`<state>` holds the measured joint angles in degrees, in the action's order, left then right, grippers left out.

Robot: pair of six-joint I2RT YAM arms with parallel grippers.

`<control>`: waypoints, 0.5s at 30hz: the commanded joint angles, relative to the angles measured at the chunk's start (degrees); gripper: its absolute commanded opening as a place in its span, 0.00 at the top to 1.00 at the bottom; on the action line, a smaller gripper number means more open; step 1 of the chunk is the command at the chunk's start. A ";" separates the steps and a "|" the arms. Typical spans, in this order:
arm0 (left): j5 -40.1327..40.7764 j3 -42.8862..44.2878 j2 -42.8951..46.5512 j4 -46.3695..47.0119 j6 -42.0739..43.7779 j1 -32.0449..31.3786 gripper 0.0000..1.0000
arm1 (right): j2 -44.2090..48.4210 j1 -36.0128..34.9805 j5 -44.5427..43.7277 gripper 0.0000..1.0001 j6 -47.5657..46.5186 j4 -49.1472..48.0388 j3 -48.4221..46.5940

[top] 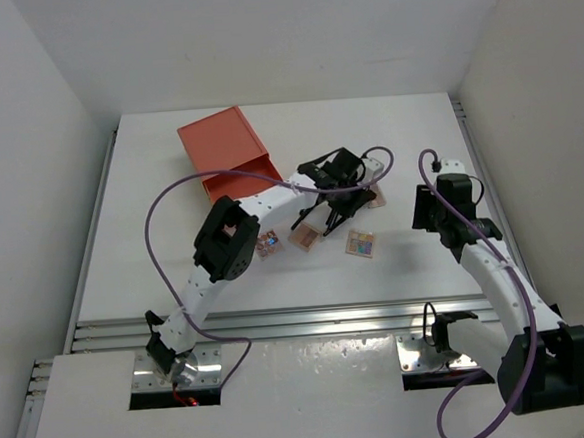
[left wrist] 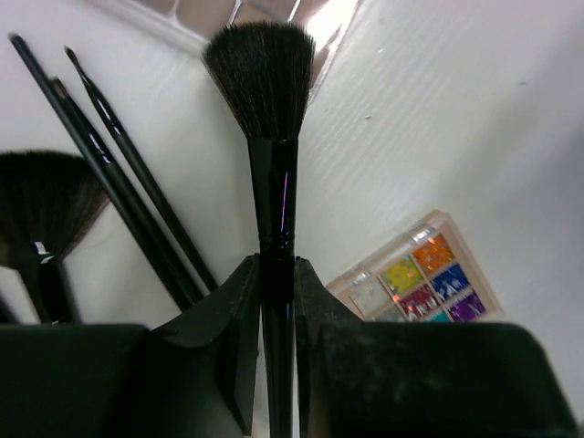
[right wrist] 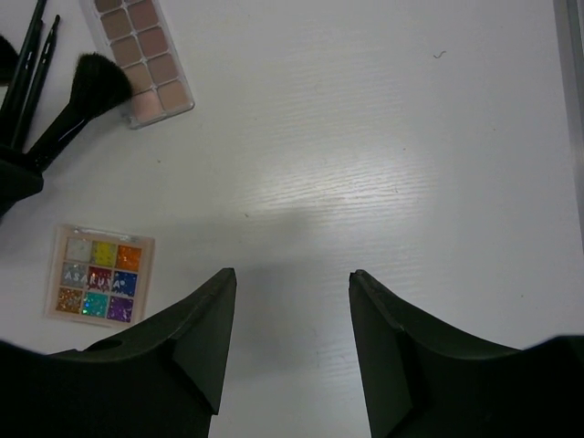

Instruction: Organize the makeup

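no legible text; the multicoloured palette point(right wrist: 99, 276) bears lettering (too blurred to read).

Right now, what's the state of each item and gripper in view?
Left gripper, shut on the fluffy brush.
Right gripper, open, holding nothing.
Thin brushes, lying loose on the table.
Multicoloured palette, flat, pans up.
Long pinkish palette, flat, pans up.
Orange box, drawer open or shut: cannot tell.

The left end effector point(left wrist: 276, 269) covers a corner of the multicoloured palette point(left wrist: 422, 276); the fan brush point(left wrist: 41, 205) runs off-frame.
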<state>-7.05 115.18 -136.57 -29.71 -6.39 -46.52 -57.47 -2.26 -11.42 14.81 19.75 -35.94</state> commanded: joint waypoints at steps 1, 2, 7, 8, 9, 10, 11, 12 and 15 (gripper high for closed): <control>-2.96 5.49 10.09 -0.78 4.44 0.29 1.00 | -0.97 0.24 1.93 0.47 -0.66 -4.10 -4.04; -2.97 7.76 10.97 -1.65 5.42 0.81 1.00 | -0.97 0.15 2.19 0.47 -0.48 -4.19 -4.22; -0.95 9.72 18.70 -4.38 10.43 3.01 1.00 | -2.03 -0.20 3.86 0.49 0.05 -7.87 -5.10; -0.17 9.72 20.19 -5.26 13.05 4.32 1.00 | -2.38 -0.72 4.30 0.49 0.05 -9.10 -5.19; 0.62 9.72 23.34 -5.96 14.81 5.12 1.00 | -2.55 -1.16 5.17 0.49 -0.48 -10.33 -5.45; 0.63 9.20 25.02 -7.62 16.83 5.82 1.00 | -2.99 -1.77 5.79 0.49 -1.00 -10.78 -5.45; 1.68 8.41 26.78 -8.42 21.03 7.31 1.00 | -4.30 -2.48 7.45 0.49 -1.36 -11.83 -5.97; 1.69 5.44 30.45 -8.95 22.81 8.28 1.00 | -5.10 -3.01 7.81 0.49 -1.27 -11.75 -6.85; 2.39 -4.12 35.57 -10.62 28.01 12.76 1.00 | -9.93 -7.48 8.35 0.50 -0.22 -11.57 -10.72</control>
<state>-6.31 118.50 -105.08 -35.22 13.45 -37.41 -64.55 -6.46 -5.67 14.48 12.03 -41.65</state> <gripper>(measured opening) 0.217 0.510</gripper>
